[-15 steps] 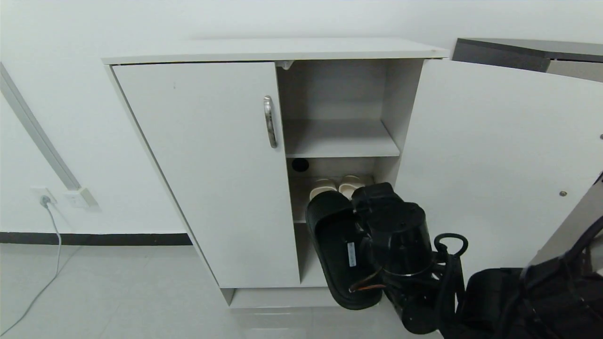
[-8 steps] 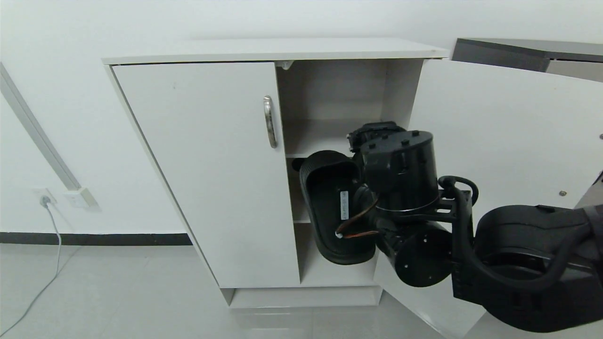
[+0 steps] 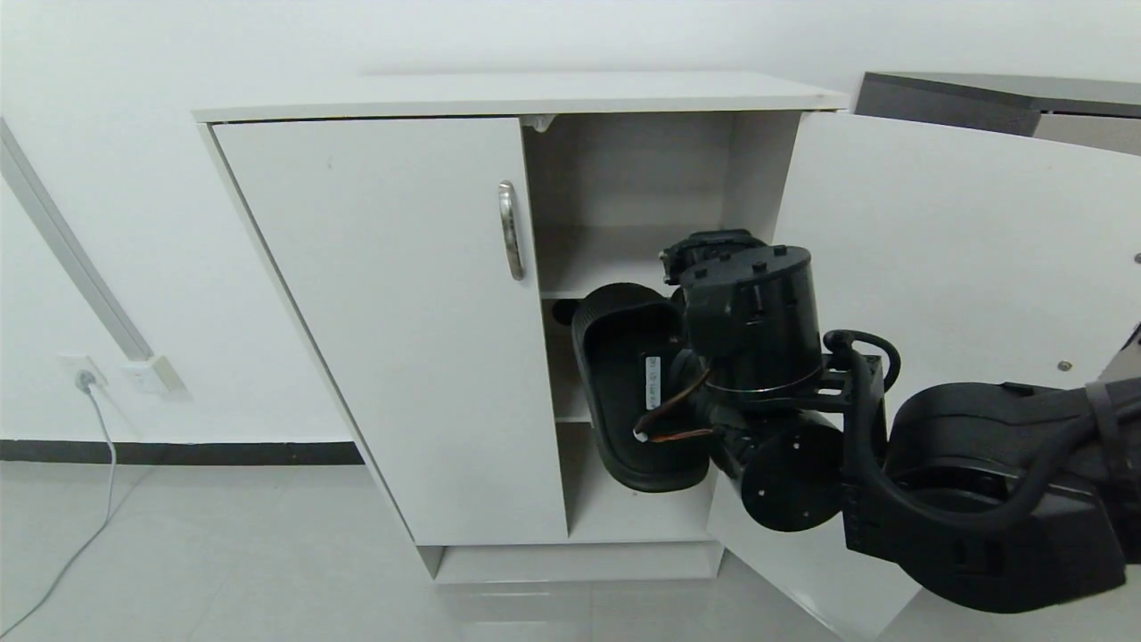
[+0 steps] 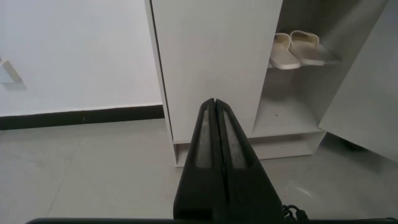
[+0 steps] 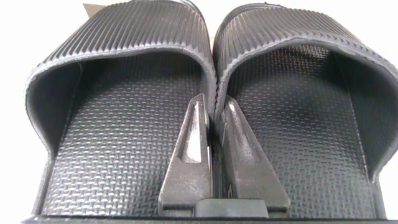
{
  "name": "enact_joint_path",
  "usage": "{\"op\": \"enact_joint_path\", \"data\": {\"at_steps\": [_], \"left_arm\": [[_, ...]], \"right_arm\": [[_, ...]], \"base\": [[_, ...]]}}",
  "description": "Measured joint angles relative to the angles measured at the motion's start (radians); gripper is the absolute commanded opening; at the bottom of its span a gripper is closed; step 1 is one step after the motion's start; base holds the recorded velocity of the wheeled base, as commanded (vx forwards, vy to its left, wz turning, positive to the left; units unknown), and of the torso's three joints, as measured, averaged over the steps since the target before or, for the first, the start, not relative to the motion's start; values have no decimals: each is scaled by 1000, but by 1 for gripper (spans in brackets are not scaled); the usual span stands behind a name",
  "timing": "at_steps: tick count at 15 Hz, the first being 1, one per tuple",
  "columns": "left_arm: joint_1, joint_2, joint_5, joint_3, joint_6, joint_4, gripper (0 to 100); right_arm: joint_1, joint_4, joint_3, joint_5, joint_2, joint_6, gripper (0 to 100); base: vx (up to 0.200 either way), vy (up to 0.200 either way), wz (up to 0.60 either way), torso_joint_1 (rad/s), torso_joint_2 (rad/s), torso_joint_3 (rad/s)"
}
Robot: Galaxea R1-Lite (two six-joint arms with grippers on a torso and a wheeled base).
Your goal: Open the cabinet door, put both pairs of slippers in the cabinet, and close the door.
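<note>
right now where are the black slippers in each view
head view: black slippers, centre, in front of the cabinet's open right half, below its top shelf.
right wrist view: side by side across the picture, right gripper shut on their touching inner edges.
left wrist view: the shelf there holds the beige slippers, another pair.
shared landmark: the closed left door, head and left wrist views.

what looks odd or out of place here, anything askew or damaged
Nothing is damaged or spilled. The only unusual thing is the black slippers, standing on end in front of the open cabinet because the right gripper pinches their inner walls together. The beige slippers lie flat, side by side, inside it.
</note>
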Motion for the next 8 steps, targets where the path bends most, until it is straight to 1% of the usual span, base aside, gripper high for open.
{"op": "enact_joint_path", "data": {"at_steps": [8], "left_arm": [[0, 0, 0, 0, -1, 0, 0]], "right_arm": [[-18, -3, -5, 0, 20, 1, 0]], "base": [[200, 0, 0, 3, 4, 5]]}}
